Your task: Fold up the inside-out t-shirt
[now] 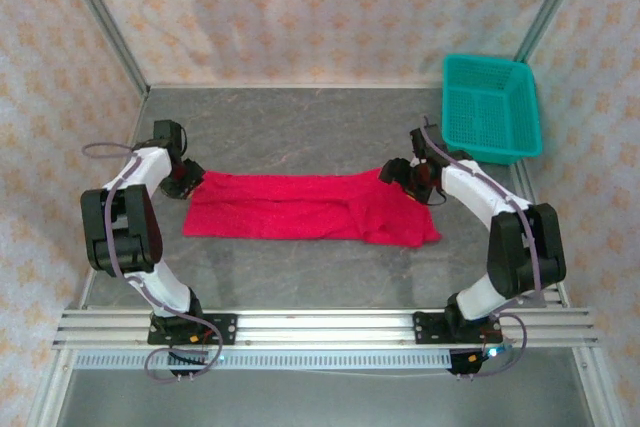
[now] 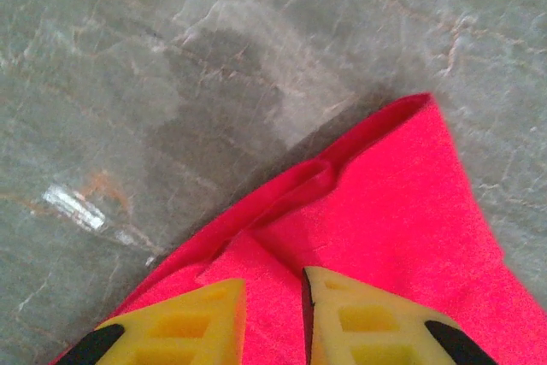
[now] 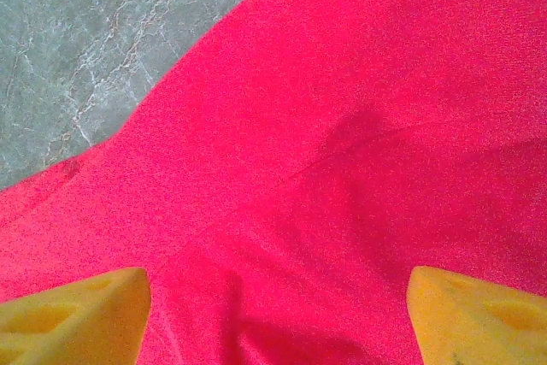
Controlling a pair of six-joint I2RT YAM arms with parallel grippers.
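Left gripper [image 2: 273, 284] fingers [image 2: 367, 322] are set narrow at the shirt [image 1: 300, 205] edge, grip undeterminable; right gripper [image 3: 278, 275] is spread wide over it.

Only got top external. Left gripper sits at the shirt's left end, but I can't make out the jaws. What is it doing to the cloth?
Observer: On the left wrist view, the left gripper has its yellow fingers close together, with the t-shirt in the narrow gap. I cannot tell whether the cloth is pinched.
Operator: Which part of the shirt?
Observer: An edge. A rolled hem fold lies just ahead of the fingertips, with bare table beyond it.
Operator: Right side?
Observer: The right gripper is wide open, its fingers far apart over smooth red cloth and gripping nothing.
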